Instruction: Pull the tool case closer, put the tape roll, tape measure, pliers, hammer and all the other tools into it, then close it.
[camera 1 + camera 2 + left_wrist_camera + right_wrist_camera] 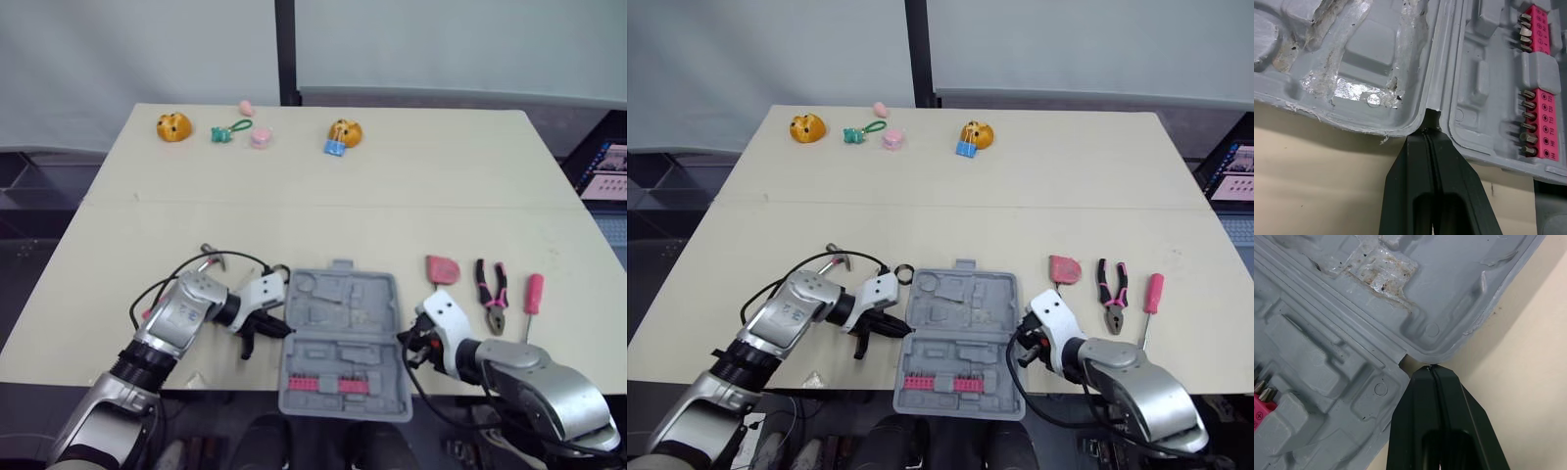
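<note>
Behind the left forearm the hammer (pixel 210 258) is mostly hidden. Between the grippers lies the open tool case (pixel 343 328). The left gripper (pixel 1427 133) and right gripper (pixel 1431 368), each pinched together and empty, have their tips at its hinge ends.

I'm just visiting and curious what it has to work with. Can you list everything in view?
tool case: one, grey, open, at the table's near edge
bit strips: two, pink, in the case's near half
tape measure: one, pink, right of the case
pliers: one, pink and black, right of the tape measure
screwdriver: one, pink handle, rightmost
ring: one, black, at the case's far left corner, possibly the tape roll
small toys: about six, orange, green, pink and blue, far side
table: one, beige
left end effector: black, shut, at the case's hinge
right end effector: black, shut, at the case's hinge
</note>
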`<action>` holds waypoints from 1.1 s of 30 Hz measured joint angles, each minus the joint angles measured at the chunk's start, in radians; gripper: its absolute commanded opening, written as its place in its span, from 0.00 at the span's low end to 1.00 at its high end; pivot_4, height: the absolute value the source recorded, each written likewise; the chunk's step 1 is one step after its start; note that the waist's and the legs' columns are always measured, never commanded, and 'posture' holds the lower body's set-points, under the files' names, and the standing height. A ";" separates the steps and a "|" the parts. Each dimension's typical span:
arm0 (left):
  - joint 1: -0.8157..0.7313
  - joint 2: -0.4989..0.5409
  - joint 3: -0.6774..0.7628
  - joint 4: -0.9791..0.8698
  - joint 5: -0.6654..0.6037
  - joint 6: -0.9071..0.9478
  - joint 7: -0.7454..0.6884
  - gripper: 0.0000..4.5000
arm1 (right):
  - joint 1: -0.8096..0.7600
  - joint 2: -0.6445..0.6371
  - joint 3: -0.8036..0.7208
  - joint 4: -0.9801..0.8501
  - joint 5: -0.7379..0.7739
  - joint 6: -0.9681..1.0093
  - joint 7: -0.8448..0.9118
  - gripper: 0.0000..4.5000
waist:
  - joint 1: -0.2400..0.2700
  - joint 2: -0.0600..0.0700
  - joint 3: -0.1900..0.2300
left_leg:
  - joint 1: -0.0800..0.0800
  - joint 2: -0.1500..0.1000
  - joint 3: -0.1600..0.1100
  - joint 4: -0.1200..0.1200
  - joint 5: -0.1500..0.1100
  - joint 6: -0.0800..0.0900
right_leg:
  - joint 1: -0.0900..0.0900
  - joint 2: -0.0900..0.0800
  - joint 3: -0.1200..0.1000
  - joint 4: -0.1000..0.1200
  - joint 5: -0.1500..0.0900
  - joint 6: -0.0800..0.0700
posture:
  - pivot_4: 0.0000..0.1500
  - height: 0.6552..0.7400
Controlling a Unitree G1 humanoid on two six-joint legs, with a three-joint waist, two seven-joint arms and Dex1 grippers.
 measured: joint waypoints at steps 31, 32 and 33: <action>0.624 0.166 0.678 -0.246 -0.370 -0.257 0.047 0.00 | 0.598 -0.082 -0.488 -0.253 0.128 -0.398 0.266 0.01 | 0.002 0.001 0.000 | 0.004 0.003 0.000 -0.003 -0.002 0.000 | 0.006 -0.001 0.003 -0.011 0.000 0.000 | 1.00 0.15; 0.662 0.150 0.700 -0.237 -0.371 -0.275 0.056 0.00 | 0.626 -0.071 -0.490 -0.249 0.122 -0.423 0.273 0.01 | 0.001 0.001 0.000 | 0.005 0.003 0.000 -0.003 -0.002 0.000 | 0.006 -0.001 0.003 -0.012 0.000 0.000 | 1.00 0.15; 0.693 0.136 0.713 -0.232 -0.373 -0.294 0.062 0.00 | 0.650 -0.064 -0.490 -0.242 0.116 -0.443 0.279 0.01 | 0.002 0.001 0.000 | 0.005 0.003 0.000 -0.002 -0.003 0.000 | 0.006 -0.001 0.003 -0.012 0.000 0.000 | 1.00 0.15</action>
